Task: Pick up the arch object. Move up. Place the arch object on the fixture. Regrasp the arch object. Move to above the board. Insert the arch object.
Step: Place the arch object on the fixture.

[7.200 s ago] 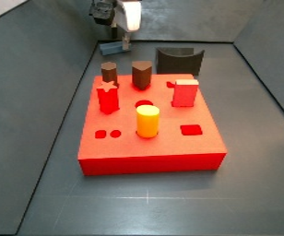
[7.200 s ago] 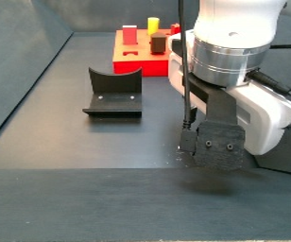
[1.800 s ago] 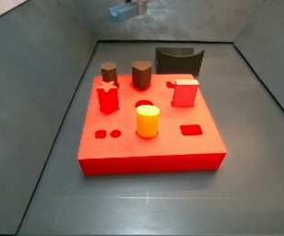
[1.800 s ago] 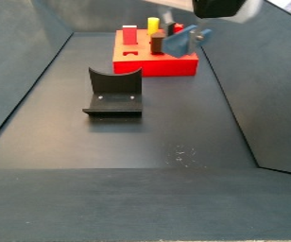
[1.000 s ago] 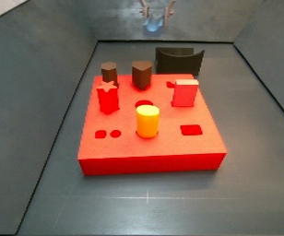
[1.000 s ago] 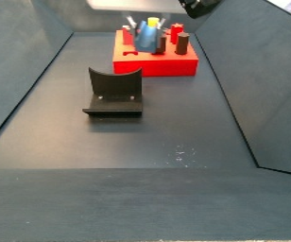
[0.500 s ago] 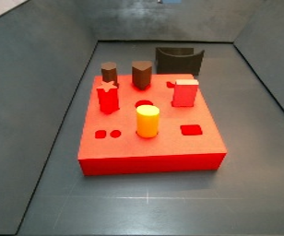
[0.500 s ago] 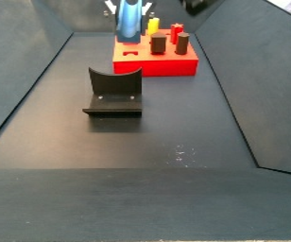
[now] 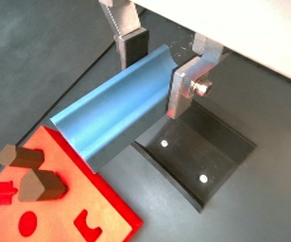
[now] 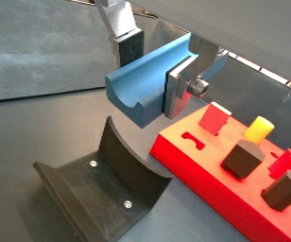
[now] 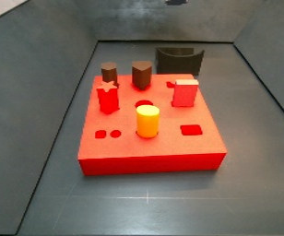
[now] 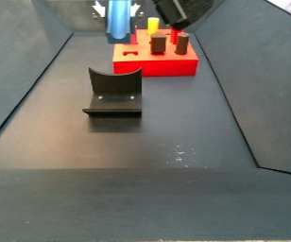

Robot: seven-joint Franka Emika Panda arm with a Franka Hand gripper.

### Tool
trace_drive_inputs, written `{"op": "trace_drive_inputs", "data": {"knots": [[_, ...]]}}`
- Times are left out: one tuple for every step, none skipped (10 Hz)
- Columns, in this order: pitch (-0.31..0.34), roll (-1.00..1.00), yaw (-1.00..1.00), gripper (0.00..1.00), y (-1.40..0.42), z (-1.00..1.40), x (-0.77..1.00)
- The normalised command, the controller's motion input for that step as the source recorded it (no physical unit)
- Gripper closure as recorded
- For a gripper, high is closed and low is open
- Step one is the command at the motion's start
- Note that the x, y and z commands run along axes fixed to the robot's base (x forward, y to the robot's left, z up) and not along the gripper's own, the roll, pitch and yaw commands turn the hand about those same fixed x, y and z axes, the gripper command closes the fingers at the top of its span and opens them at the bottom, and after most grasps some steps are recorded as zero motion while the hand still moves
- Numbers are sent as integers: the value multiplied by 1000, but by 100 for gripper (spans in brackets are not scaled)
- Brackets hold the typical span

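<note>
My gripper (image 9: 159,71) is shut on the arch object (image 9: 111,109), a long blue-grey block with a curved groove, gripped across its width. Both wrist views show it held in the air (image 10: 142,80) above the fixture (image 10: 104,180), a dark bracket with a curved back (image 9: 193,156). In a side view the gripper (image 12: 118,9) hangs at the top edge with the arch object (image 12: 118,25) high above the fixture (image 12: 112,92). In the other side view the red board (image 11: 151,138) with its upright pegs lies in front of the fixture (image 11: 179,60). There the gripper is almost out of view at the top.
Grey sloping walls enclose the dark floor (image 12: 135,161). Brown pegs (image 11: 141,74), a red block (image 11: 184,92), a red star peg (image 11: 108,98) and a yellow-orange cylinder (image 11: 147,121) stand on the board. The board also shows in both wrist views (image 10: 224,194) (image 9: 59,213).
The gripper has closed on the arch object, lifted it high and carried it sideways to over the fixture. It has left the top of a side view.
</note>
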Motion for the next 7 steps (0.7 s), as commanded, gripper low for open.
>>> {"op": "trace_drive_inputs", "data": {"knots": [[123, -175, -85, 100, 47, -6, 244], [81, -1000, -93, 100, 66, -1000, 132], [75, -1000, -102, 100, 71, -1000, 120], [82, -1000, -114, 100, 78, -1000, 121], [98, -1000, -123, 100, 78, -1000, 130], [116, -1000, -143, 100, 86, -1000, 144], [114, -938, -155, 100, 93, -1000, 151]]}}
